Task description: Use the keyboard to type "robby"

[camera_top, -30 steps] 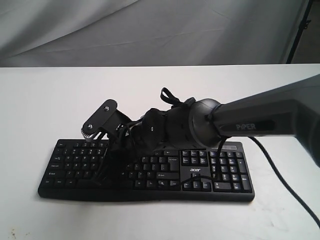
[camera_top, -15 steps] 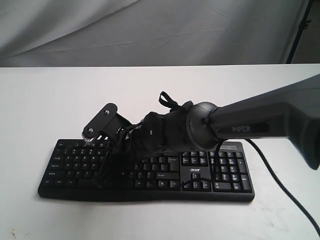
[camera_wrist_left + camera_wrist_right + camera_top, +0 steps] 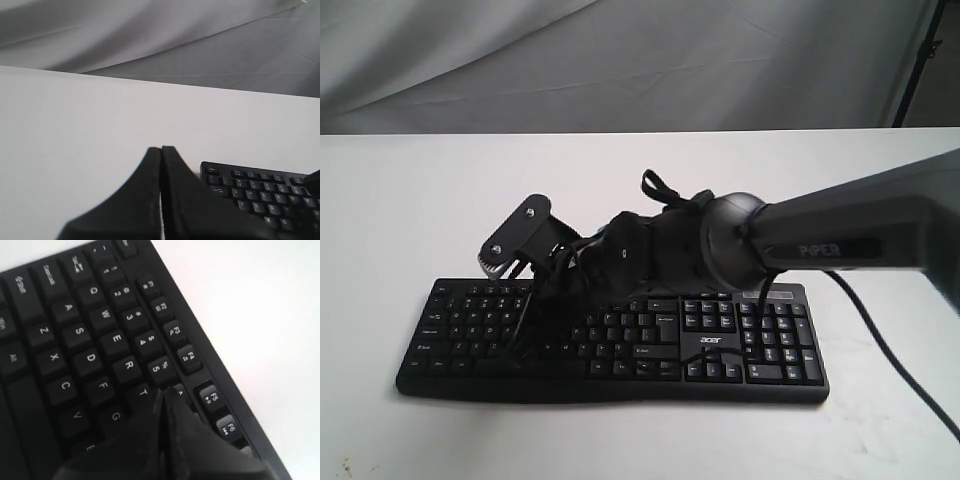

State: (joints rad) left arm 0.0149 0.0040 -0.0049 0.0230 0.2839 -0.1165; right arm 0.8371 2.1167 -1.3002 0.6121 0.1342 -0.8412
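Observation:
The black keyboard with a white "acer" logo lies on the white table. My right arm reaches across it from the right. Its right gripper points down over the left half of the keys. In the right wrist view the right gripper is shut with nothing in it, its tip over the keyboard between the T and 6 keys. Whether it touches a key, I cannot tell. The left gripper is shut and empty, over bare table beside the keyboard's Esc corner. It is out of the exterior view.
A thin black cable runs from my right arm toward the table's front right. Grey cloth hangs behind the table, and a black stand leg shows at the far right.
The right arm dipped toward the keys half a second ago. It has since risen slightly. The keyboard has not moved.

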